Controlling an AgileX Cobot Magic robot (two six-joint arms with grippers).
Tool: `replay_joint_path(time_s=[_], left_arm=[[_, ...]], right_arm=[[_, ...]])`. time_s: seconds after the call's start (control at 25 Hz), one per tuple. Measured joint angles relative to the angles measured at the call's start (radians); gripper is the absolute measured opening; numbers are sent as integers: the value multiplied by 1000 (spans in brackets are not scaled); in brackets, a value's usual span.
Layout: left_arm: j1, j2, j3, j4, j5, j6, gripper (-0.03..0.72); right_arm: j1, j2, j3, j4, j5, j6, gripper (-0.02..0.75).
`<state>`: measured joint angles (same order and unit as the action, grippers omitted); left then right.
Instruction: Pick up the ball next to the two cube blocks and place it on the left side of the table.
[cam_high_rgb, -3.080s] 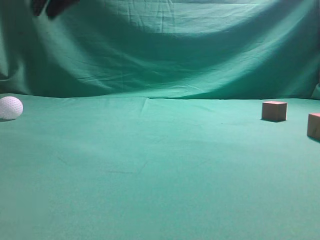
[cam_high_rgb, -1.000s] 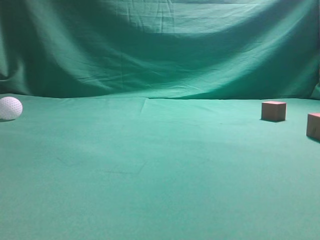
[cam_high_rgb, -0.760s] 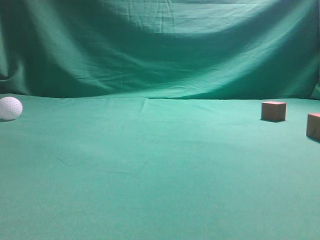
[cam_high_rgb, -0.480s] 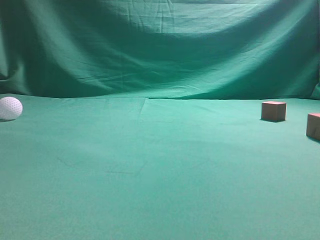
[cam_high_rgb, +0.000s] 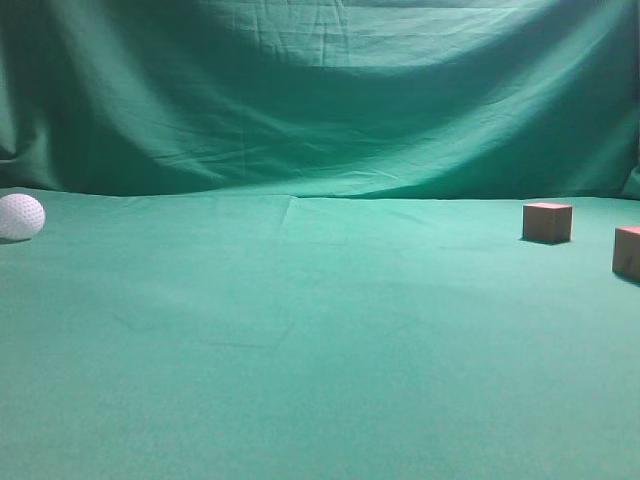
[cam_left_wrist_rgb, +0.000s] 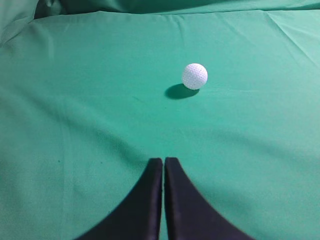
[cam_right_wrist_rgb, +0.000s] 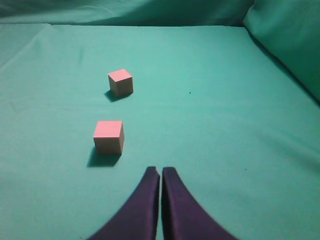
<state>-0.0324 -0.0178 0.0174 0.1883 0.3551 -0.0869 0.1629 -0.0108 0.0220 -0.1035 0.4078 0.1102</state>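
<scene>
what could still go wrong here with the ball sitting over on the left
The ball rests loose on the table near the exterior view's left border; a nudge might roll it away. The left gripper is shut, holding nothing, so nothing restrains it. The two cube blocks are far off, no hazard.

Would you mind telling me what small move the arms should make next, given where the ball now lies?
Probably none beyond holding both arms back: the ball rests alone at the table's far left, the two cube blocks sit far right, and the left hand and right hand are shut and empty, so the placing looks done.
</scene>
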Motion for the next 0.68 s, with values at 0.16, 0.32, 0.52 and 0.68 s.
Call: replay_joint_path(time_s=[0.16,0.32,0.52,0.68], left_arm=[[0,0,0,0,0,0,0],[0,0,0,0,0,0,0],[0,0,0,0,0,0,0],[0,0,0,0,0,0,0]], right_arm=[[-1,0,0,2,0,0,0],[-1,0,0,2,-2,0,0],[-1,0,0,2,-2,0,0],[-1,0,0,2,-2,0,0]])
